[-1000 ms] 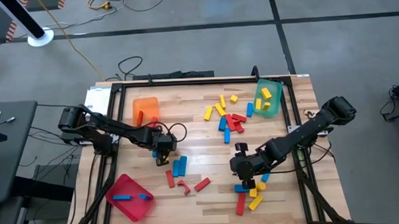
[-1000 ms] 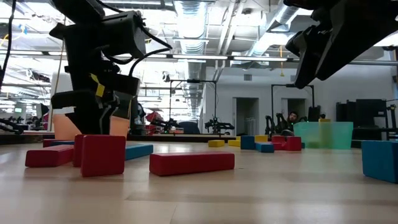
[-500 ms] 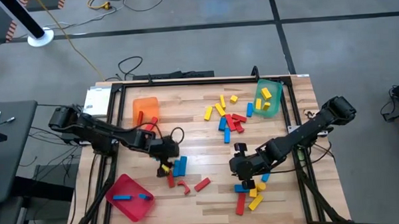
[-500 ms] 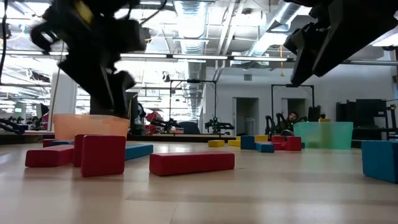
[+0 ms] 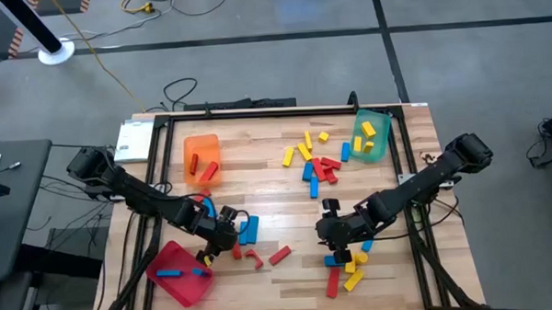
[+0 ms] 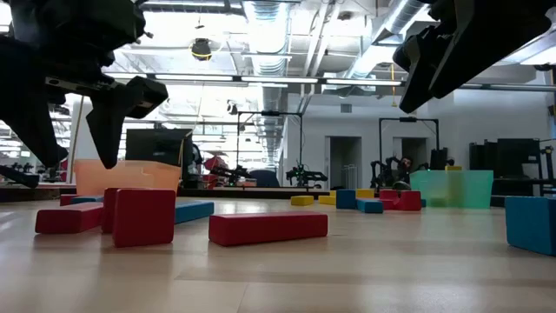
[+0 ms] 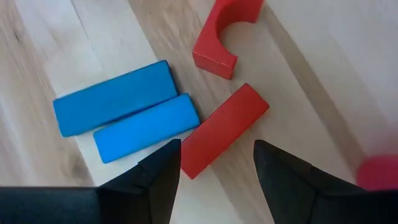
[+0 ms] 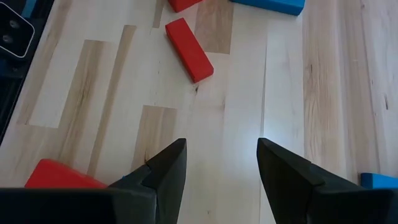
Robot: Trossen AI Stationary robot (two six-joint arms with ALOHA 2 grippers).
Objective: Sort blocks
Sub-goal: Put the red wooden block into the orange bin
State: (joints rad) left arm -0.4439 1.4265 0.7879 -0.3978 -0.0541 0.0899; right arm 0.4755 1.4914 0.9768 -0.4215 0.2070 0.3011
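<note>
Red and blue blocks lie under our left gripper point(image 5: 215, 247), which hangs open and empty beside the red tray point(image 5: 161, 279); two blue bars point(image 7: 121, 112) sit side by side there, a red bar point(image 7: 224, 129) touching them. Further right, more blocks point(image 5: 315, 163) scatter near the green bin point(image 5: 357, 145). Our right gripper point(image 5: 329, 229) hangs open, holding nothing, above a small pile point(image 5: 346, 266).

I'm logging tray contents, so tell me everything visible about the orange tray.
The orange tray is a small open-topped bin of translucent orange plastic with squarish upright walls. It sits flat on the wooden table near its far left part, beside the black frame rail. Two red blocks lie inside it. No gripper touches it, and the loose blocks lie apart from it.
</note>
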